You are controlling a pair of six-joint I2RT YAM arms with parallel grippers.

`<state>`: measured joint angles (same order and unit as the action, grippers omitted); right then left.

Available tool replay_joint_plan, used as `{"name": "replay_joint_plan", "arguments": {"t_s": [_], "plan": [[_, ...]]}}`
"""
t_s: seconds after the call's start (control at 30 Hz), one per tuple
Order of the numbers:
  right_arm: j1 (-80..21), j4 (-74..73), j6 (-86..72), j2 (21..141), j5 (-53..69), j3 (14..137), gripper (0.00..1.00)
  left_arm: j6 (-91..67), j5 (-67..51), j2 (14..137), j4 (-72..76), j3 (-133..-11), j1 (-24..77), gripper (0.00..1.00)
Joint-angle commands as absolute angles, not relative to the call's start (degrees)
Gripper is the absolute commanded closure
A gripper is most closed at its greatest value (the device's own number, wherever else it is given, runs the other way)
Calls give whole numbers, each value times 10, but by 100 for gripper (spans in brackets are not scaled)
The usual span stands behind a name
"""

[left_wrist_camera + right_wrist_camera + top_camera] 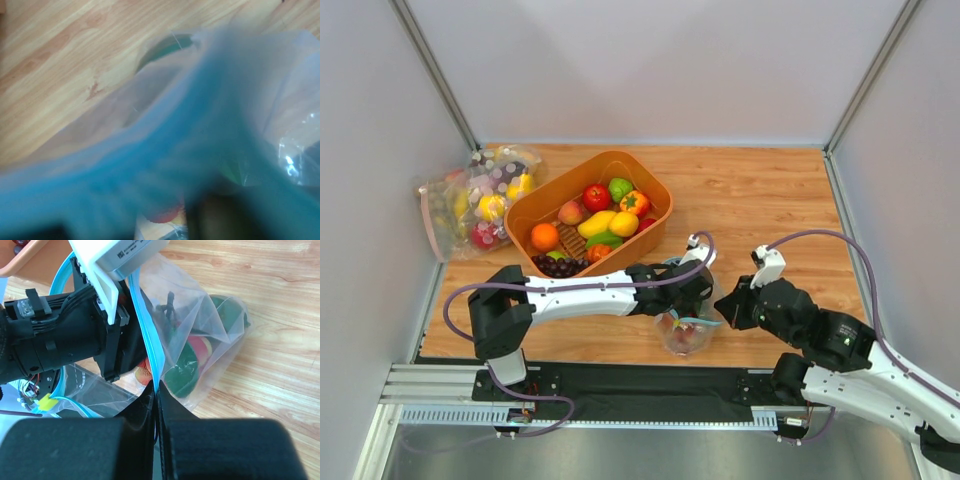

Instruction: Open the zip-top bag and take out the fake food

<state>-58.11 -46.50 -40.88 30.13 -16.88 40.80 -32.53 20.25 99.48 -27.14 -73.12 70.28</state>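
The zip-top bag stands near the table's front edge, clear with a light-blue zip strip. My right gripper is shut on that strip and holds one side of the mouth up. My left gripper reaches into the open mouth, and the strip loops around its wrist. Plastic hides its fingers, so their spread does not show. In the left wrist view the strip is a blur across the frame. The fake food lies inside: a dark green avocado-like fruit and red strawberry-like pieces.
An orange basket full of plastic fruit sits behind the left arm, with purple grapes at its near corner. Clear bags with pink strips lie at the far left by the wall. Bare wood extends to the right.
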Motion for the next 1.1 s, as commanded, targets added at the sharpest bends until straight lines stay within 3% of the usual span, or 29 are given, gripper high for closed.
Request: {"name": "replay_joint_plan", "arguments": {"t_s": [0.0, 0.07, 0.1, 0.13, 0.67, 1.07], "plan": [[-584, -461, -410, 289, -165, 403, 100, -316, 200, 995, -256, -743, 697, 69], [-584, -462, -411, 284, -168, 402, 100, -313, 196, 988, -254, -738, 696, 86], [-584, -462, -412, 282, -170, 401, 100, -310, 194, 984, -253, -735, 697, 99], [-584, -464, -414, 277, -170, 399, 100, -310, 192, 977, -253, -732, 697, 100], [-584, -486, -426, 276, -200, 406, 100, -294, 77, 762, -185, -635, 697, 100], [-584, -460, -425, 308, -189, 407, 100, -251, 22, 679, -154, -606, 697, 100]]}}
